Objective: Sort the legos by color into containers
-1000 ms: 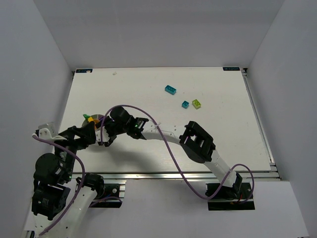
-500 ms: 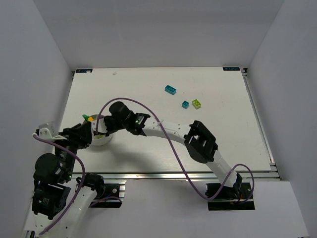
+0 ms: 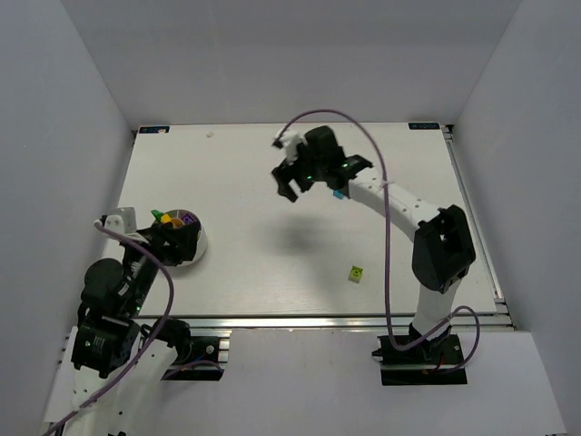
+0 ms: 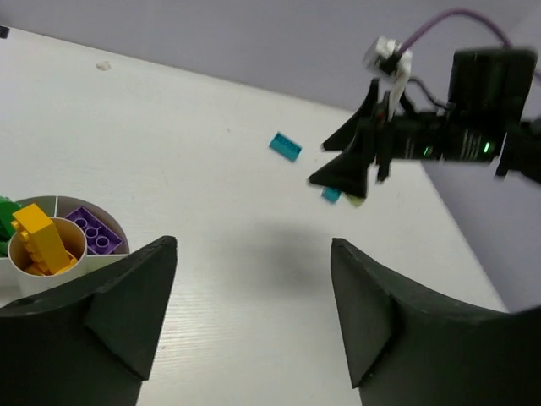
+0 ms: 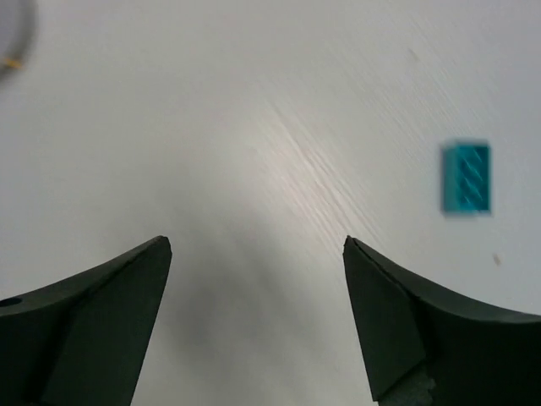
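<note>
The white divided bowl (image 3: 196, 246) stands at the left, holding yellow-orange, purple and green legos; it also shows in the left wrist view (image 4: 112, 254). My left gripper (image 3: 180, 240) hangs open and empty beside it, as the left wrist view (image 4: 254, 288) shows. My right gripper (image 3: 292, 189) is open and empty, raised over the far middle of the table, as the right wrist view (image 5: 258, 279) shows. A cyan lego (image 5: 466, 176) lies right of it, also in the left wrist view (image 4: 286, 145). A small cyan lego (image 3: 338, 193) peeks from under the right arm. A lime green lego (image 3: 357, 272) lies front right.
The right arm (image 3: 399, 204) stretches across the right half of the table. The left arm's base and purple cable (image 3: 136, 272) sit near the front left. White walls close in the table; a metal rail (image 3: 318, 320) runs along the front edge.
My right gripper left the bowl and swung up to the far middle of the table. A lime green lego now lies front right. My left gripper shifted slightly at the bowl.
</note>
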